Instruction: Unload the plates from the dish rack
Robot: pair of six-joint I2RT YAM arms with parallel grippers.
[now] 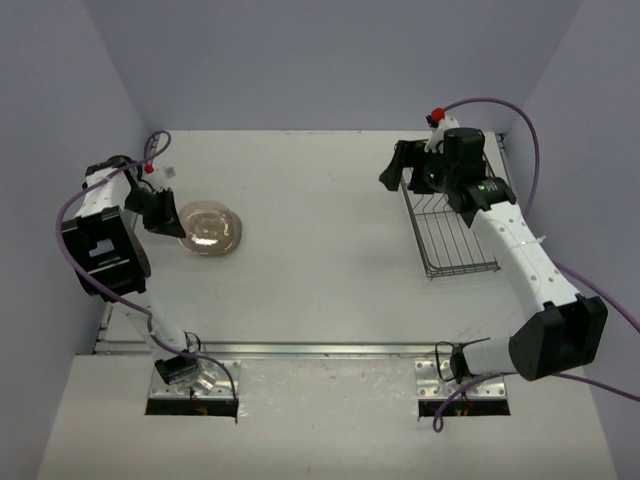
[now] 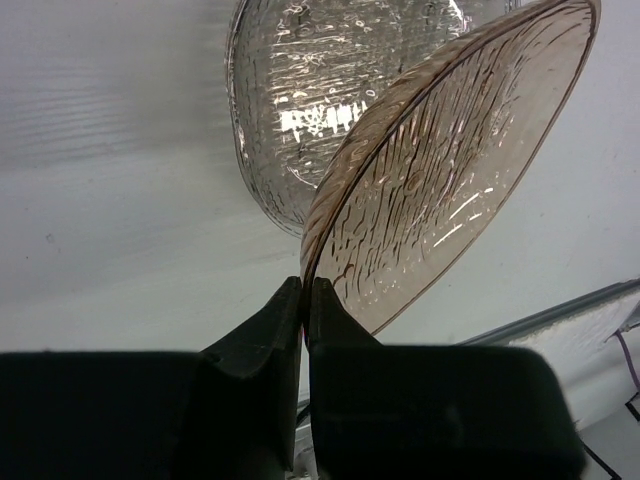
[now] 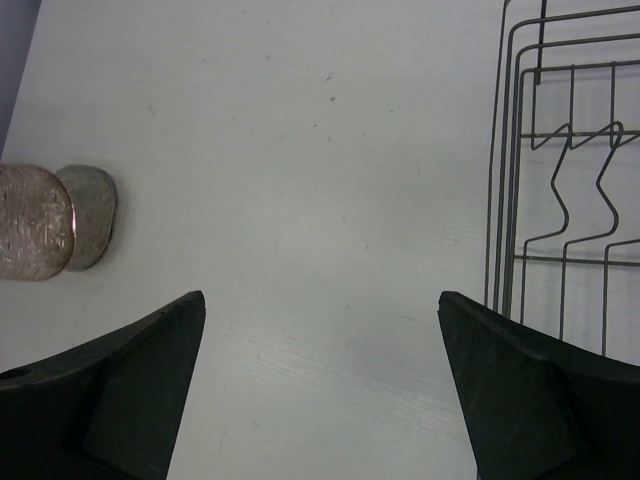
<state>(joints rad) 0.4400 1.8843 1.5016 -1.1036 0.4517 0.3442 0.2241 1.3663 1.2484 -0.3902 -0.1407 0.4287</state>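
My left gripper point(image 2: 305, 292) is shut on the rim of a smoky brown plate point(image 2: 450, 170), holding it tilted on edge just above a clear plate point(image 2: 310, 100) that lies flat on the table. From above, the left gripper point(image 1: 163, 213) sits at the left edge of the plates on the table point(image 1: 210, 228). The dark wire dish rack point(image 1: 452, 236) stands at the right with no plate visible in it. My right gripper point(image 1: 398, 166) is open and empty, hovering just left of the rack's far end point(image 3: 560, 200). The plates point(image 3: 40, 235) show far off in the right wrist view.
Purple cables loop around both arms. The table's back wall and side walls close in the work area. A metal rail point(image 1: 330, 350) runs along the near edge by the arm bases.
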